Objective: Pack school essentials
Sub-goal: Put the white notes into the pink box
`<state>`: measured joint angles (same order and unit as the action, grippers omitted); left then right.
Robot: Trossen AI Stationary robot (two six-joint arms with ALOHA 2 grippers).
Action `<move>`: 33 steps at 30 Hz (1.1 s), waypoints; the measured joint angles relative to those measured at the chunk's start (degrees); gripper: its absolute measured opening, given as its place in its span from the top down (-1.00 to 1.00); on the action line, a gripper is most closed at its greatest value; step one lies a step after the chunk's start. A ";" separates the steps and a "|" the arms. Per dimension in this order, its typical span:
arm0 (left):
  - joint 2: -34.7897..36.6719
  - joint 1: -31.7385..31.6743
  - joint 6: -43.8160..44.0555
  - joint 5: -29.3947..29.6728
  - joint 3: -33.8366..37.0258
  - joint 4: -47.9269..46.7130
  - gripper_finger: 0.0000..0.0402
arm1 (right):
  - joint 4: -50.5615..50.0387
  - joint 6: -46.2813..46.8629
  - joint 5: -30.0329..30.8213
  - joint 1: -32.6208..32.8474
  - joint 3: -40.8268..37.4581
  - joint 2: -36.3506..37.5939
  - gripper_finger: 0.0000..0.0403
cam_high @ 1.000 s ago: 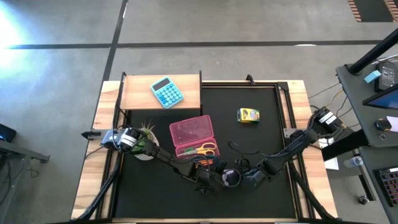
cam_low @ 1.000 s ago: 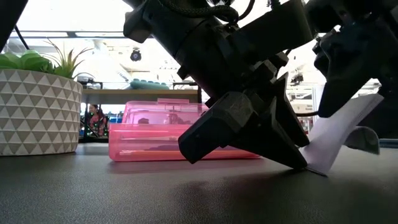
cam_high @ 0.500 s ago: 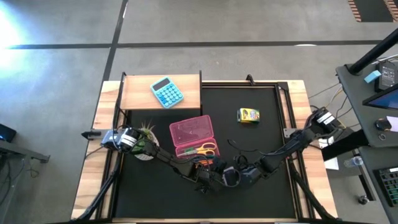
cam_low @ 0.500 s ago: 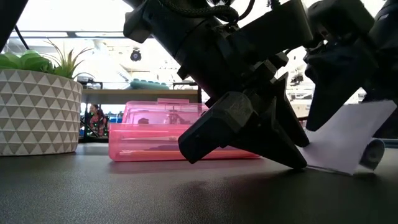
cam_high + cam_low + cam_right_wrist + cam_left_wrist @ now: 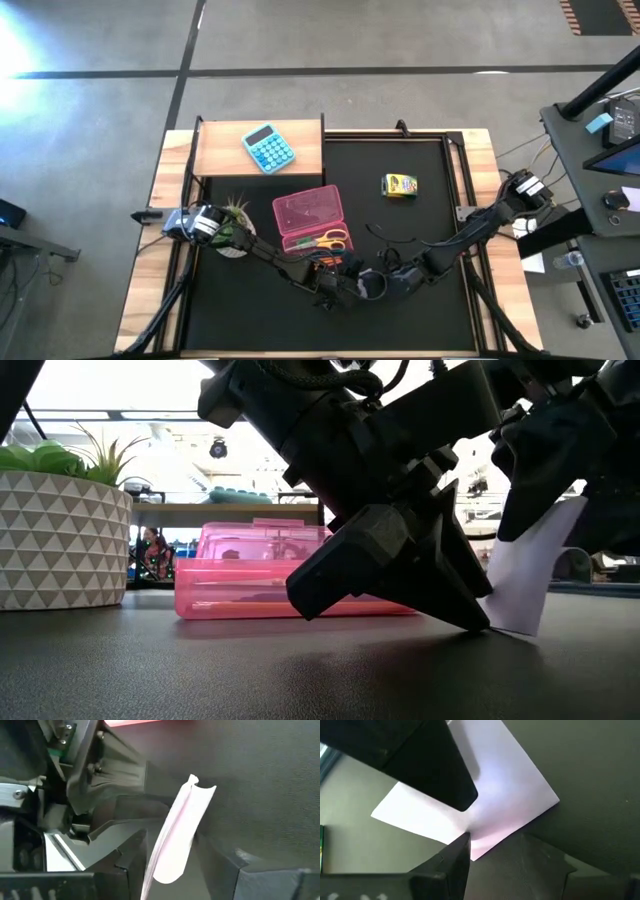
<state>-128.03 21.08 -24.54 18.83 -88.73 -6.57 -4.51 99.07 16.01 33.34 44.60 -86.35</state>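
Note:
The white note pad (image 5: 530,575) stands tilted on the black mat near the table's front edge, between my two grippers. My right gripper (image 5: 172,845) is open around it. My left gripper (image 5: 492,851) is open and slants down to the mat, its fingertips on either side of the pad's low corner (image 5: 472,854). The open pink pencil case (image 5: 310,222) lies just behind them with the yellow-handled scissors (image 5: 331,240) in it; pens and pencils there are partly hidden by the left arm. The yellow crayon box (image 5: 399,185) lies on the mat farther back. My left gripper rests its fingertips (image 5: 482,622) on the mat at the pad's low corner; I cannot tell whether they touch the pad. My right gripper has the pad's raised part (image 5: 176,847) between its two fingers, slanting down from the table's right. The sheet is bowed between them. The pad stands steeply tilted, its lower edge (image 5: 512,628) on the mat.
A light-blue calculator (image 5: 268,148) lies on the wooden shelf at the far left. A potted plant (image 5: 236,214) stands by the left arm, left of the pink case. Both arms meet low near the table's front middle. Open mat lies to the front left and far right.
The right gripper has moved a little toward the table's left, closer to the left gripper. It first laid the pad flatter, then tipped it up steeper than before. The pad's lower edge stayed on the mat by the left fingertips.

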 joint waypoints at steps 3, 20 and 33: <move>0.00 0.00 0.16 0.00 0.00 0.00 0.22 | -0.54 0.37 0.00 0.00 0.00 0.00 0.27; 0.00 0.00 0.18 -0.04 0.04 -0.04 0.22 | -1.22 1.42 -1.46 0.00 0.00 0.07 0.38; 0.00 0.00 0.29 0.19 0.04 -0.04 0.22 | -3.86 1.42 -1.66 0.00 0.00 2.95 0.39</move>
<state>-128.03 21.08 -24.25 19.02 -88.68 -6.61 -8.37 100.49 14.35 33.34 44.60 -83.39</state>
